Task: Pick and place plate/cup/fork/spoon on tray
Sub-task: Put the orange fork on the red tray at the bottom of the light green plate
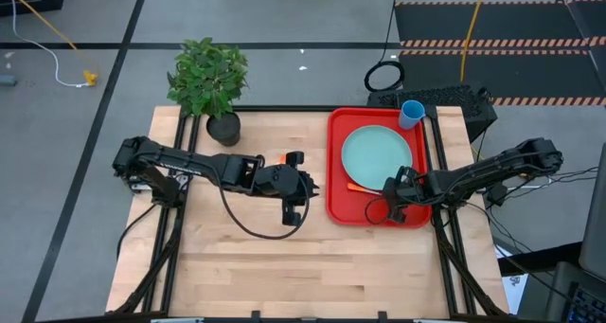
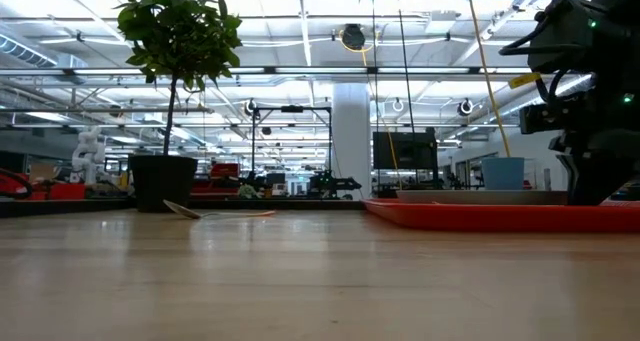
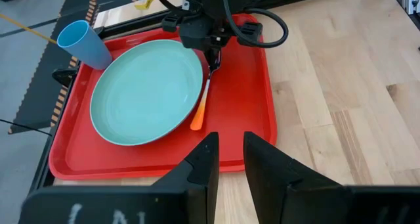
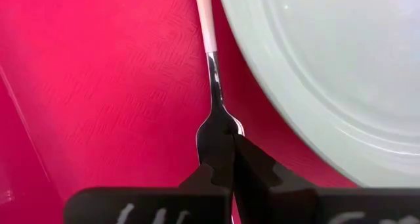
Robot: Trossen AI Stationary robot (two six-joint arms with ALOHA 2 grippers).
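Observation:
The red tray (image 1: 336, 209) lies at the table's right. The pale turquoise plate (image 1: 377, 155) lies in it, and the blue cup (image 1: 412, 113) stands upright at its far right corner. The orange-handled fork (image 3: 202, 106) lies on the tray along the plate's near-left rim. My right gripper (image 1: 387, 193) is over the tray's near part, shut on the fork. My left gripper (image 3: 227, 163) is open and empty over the bare table just left of the tray (image 1: 299, 192). The spoon (image 2: 205, 213) lies flat on the table to the far left, partly hidden under my left arm in the high view. My right gripper pinches the fork's metal head (image 4: 219, 129) between its two fingers, at the end opposite the orange handle. The fingers (image 3: 213, 55) come from above, pointing down. The orange handle's end (image 3: 196, 124) is low at the tray floor beside the plate's rim.
A potted plant (image 1: 210, 81) stands at the table's far left corner. Cables hang from both arms, one looping over the table near my left gripper (image 1: 248, 226). Bare wooden table (image 1: 284, 276) spreads along the near side.

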